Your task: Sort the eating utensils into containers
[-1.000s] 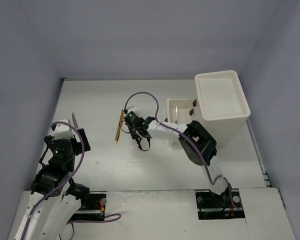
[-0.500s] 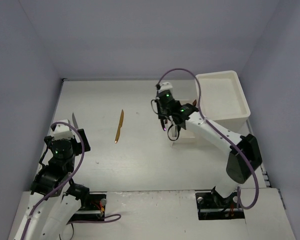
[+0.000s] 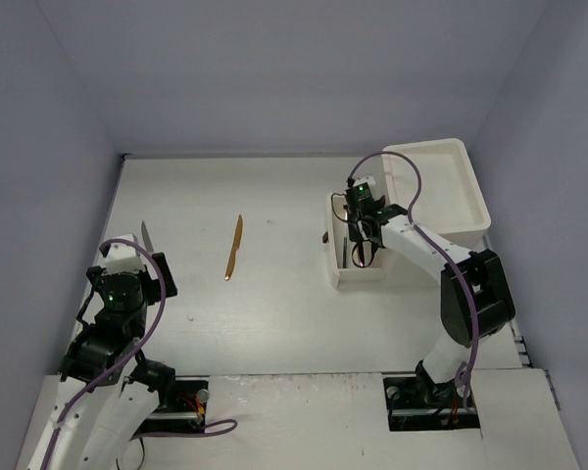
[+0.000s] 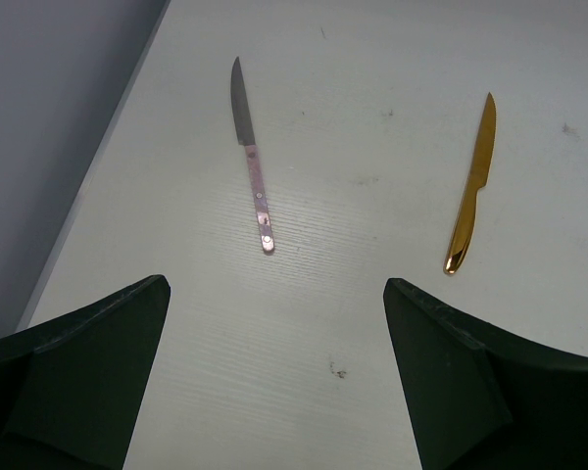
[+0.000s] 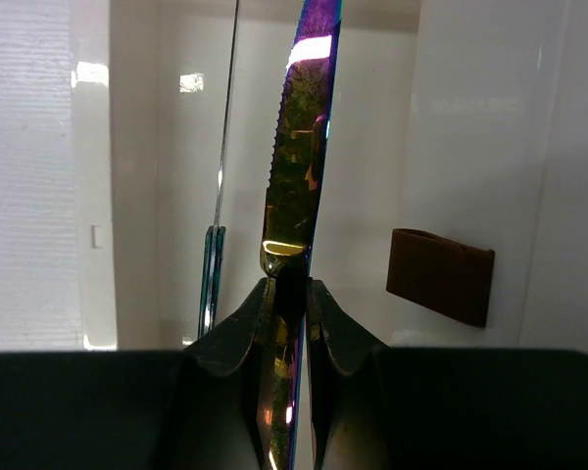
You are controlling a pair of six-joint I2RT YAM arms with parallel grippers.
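Observation:
My right gripper [image 3: 359, 255] is shut on an iridescent purple-gold knife [image 5: 299, 147] and hangs over the pulled-out cream-white drawer [image 3: 341, 276] of the drawer unit [image 3: 441, 230]. In the right wrist view the fingers [image 5: 325, 318] pinch the knife's handle, and the blade points along the drawer. A blue-green utensil [image 5: 214, 264] lies in that drawer beside it. A gold knife [image 3: 234, 247] [image 4: 470, 201] and a pink-handled knife [image 4: 253, 181] [image 3: 145, 236] lie on the table. My left gripper [image 4: 274, 289] [image 3: 135, 257] stands open and empty just short of them.
A closed drawer's brown handle [image 5: 441, 276] shows to the right of the held knife. The unit's recessed top [image 3: 433, 186] sits at the back right. Grey walls close in the table on the left, back and right.
My right arm has swung from the middle of the table, near the gold knife, rightward to above the open drawer, carrying the iridescent knife. The left arm has not moved.

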